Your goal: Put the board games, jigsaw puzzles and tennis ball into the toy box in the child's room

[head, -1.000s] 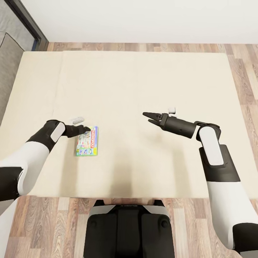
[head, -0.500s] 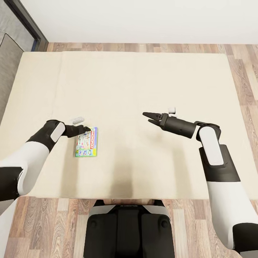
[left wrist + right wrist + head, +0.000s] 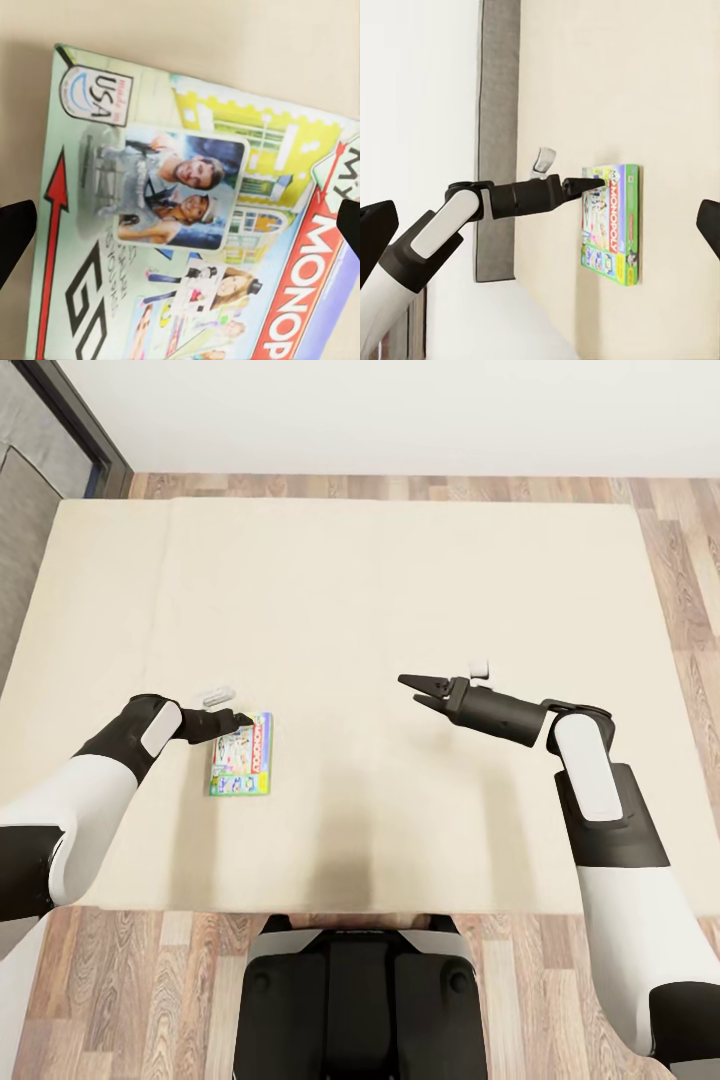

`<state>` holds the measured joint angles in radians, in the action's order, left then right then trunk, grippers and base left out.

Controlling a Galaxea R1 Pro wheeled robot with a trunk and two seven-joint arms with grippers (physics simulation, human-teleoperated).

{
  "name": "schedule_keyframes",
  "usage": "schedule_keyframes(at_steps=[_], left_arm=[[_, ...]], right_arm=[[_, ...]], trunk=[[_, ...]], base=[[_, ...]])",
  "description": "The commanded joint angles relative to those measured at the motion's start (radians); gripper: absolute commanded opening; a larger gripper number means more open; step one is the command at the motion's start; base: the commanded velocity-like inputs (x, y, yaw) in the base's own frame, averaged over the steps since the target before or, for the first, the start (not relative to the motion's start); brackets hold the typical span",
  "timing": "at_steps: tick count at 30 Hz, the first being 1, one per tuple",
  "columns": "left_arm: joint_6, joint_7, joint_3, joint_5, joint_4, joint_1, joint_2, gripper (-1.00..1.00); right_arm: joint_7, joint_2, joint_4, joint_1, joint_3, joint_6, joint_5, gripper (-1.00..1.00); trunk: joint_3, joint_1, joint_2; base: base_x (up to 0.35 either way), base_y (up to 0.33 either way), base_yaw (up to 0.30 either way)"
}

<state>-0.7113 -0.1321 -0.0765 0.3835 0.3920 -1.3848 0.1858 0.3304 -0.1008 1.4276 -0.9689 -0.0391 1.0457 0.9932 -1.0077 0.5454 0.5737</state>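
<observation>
One of the board games (image 3: 242,756), a green-edged white-and-red box, lies flat on the beige bed (image 3: 400,580) towards its near left part. My left gripper (image 3: 241,721) hovers over the box's far end, open. In the left wrist view the box (image 3: 187,225) spreads out close beneath the left gripper (image 3: 180,229), and its dark fingertips (image 3: 13,234) stand wide apart. My right gripper (image 3: 417,690) is open above bare mattress to the right of the box, holding nothing. The right wrist view looks across at the box (image 3: 613,225) and at my left arm (image 3: 510,199).
Wood plank floor (image 3: 690,610) runs round the bed, with a white wall beyond its far edge. A dark door frame (image 3: 75,425) stands at the far left. The grey panel at the bed's left side shows in the right wrist view. My base (image 3: 360,1000) is against the bed's near edge.
The head view has shifted slightly, so the bed's far edge sits a little higher in the picture. Both arms and the box hold their places.
</observation>
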Motion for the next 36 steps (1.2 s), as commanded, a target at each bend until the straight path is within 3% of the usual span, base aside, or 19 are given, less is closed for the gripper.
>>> schedule_keyframes(at_steps=[1,20,36], left_arm=[[-0.002,-0.003,-0.008,0.002,0.001,0.0,0.001,1.0],[-0.002,-0.002,-0.009,0.002,0.001,0.0,0.001,1.0],[-0.002,-0.003,-0.009,0.002,0.001,0.0,0.001,1.0]], right_arm=[[0.01,0.0,-0.001,-0.001,0.0,0.002,-0.01,1.0],[0.01,0.001,-0.003,0.001,0.0,0.002,-0.01,1.0],[0.01,0.0,-0.003,0.001,-0.001,0.002,-0.01,1.0]], trunk=[[-0.002,0.0,0.001],[-0.009,0.0,0.001],[-0.009,0.0,0.001]], base=[[0.0,0.0,0.0],[0.0,-0.002,0.0],[0.0,-0.095,0.0]])
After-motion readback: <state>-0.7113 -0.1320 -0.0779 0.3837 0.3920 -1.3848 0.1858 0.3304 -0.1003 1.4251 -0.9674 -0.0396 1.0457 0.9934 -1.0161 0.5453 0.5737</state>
